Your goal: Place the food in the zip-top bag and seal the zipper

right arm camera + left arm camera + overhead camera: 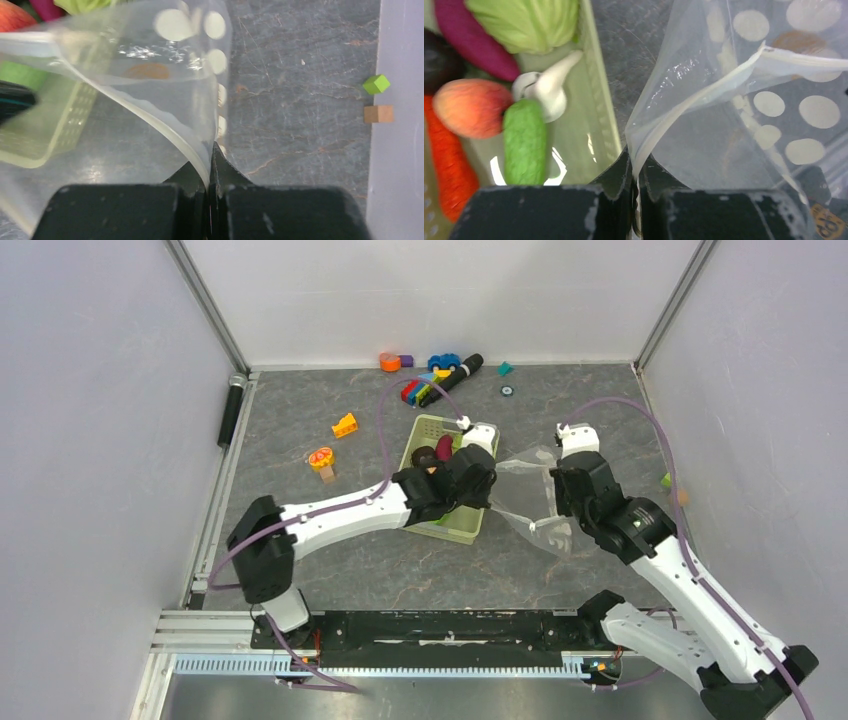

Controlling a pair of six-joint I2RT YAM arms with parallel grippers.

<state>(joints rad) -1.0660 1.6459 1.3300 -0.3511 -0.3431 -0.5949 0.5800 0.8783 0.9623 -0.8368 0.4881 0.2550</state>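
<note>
Clear zip-top bag (528, 498): stretched between 2 tools, likely to spread its mouth
Left tool (636, 172): pinching the zipper (699, 97)
Right tool (209, 167): pinching the bag's edge
Food (525, 140): waiting in basket (599, 117)

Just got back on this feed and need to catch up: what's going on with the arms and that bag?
Both arms hold the clear white-dotted plastic bag at its mouth. The left gripper is pinched shut on the pale zipper strip at one side, the right gripper at the other, the mouth partly open beside the pale green slotted basket. The green toy cabbage, purple eggplant, orange peach, red-orange carrot, green cucumber and white piece lie in the basket; none shows in the bag.
</note>
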